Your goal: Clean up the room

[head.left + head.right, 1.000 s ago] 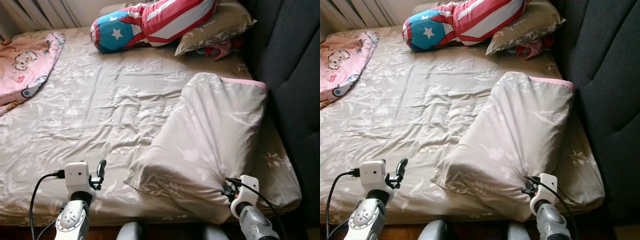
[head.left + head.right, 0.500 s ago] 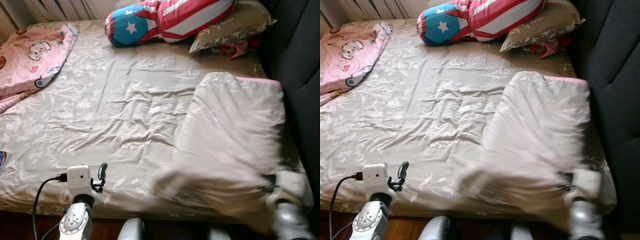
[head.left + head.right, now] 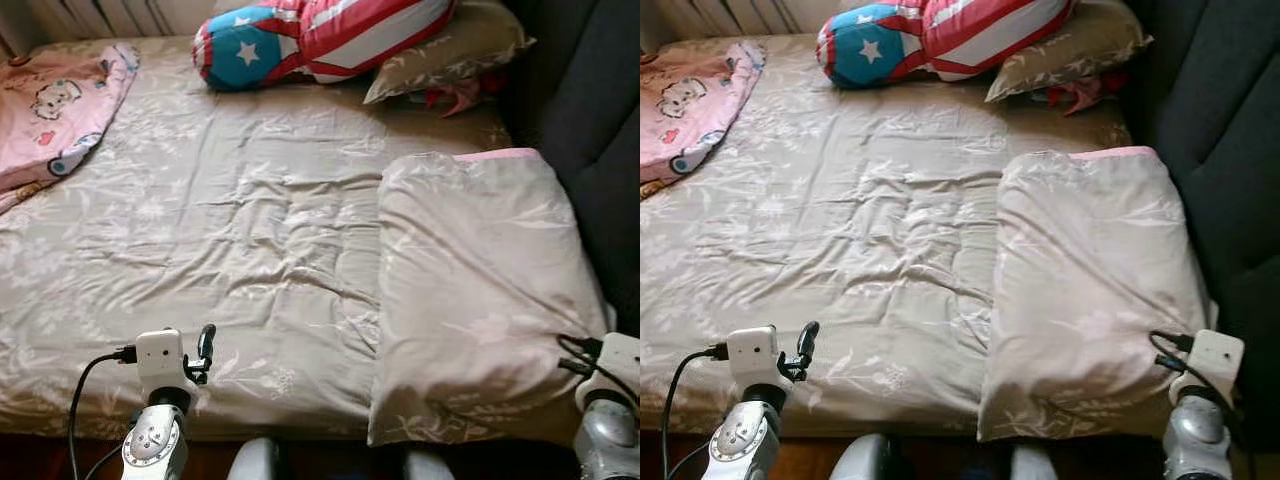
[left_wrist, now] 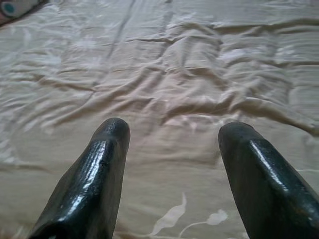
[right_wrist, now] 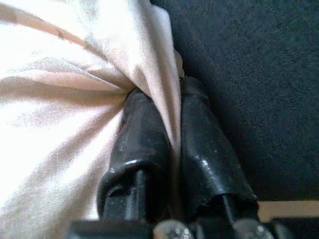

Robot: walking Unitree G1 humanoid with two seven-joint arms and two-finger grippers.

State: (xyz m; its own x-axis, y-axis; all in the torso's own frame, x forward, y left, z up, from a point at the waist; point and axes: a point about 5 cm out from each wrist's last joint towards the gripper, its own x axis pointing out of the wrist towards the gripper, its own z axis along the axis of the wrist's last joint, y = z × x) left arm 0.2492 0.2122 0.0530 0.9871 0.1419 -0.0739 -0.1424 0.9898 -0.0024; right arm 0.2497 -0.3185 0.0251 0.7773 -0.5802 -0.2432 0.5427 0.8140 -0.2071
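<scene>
Bed (image 3: 200,230); right end effector (image 5: 167,107) pinching blanket (image 3: 470,290) corner.

The bed sheet (image 3: 230,230) was soft cloth with wrinkles and a light shine. The folded blanket (image 3: 470,290) was smooth cloth too, and the headboard (image 3: 1230,120) looked like rough, dull dark cloth. The left gripper (image 4: 172,149) had shiny black fingers (image 4: 94,174).
</scene>
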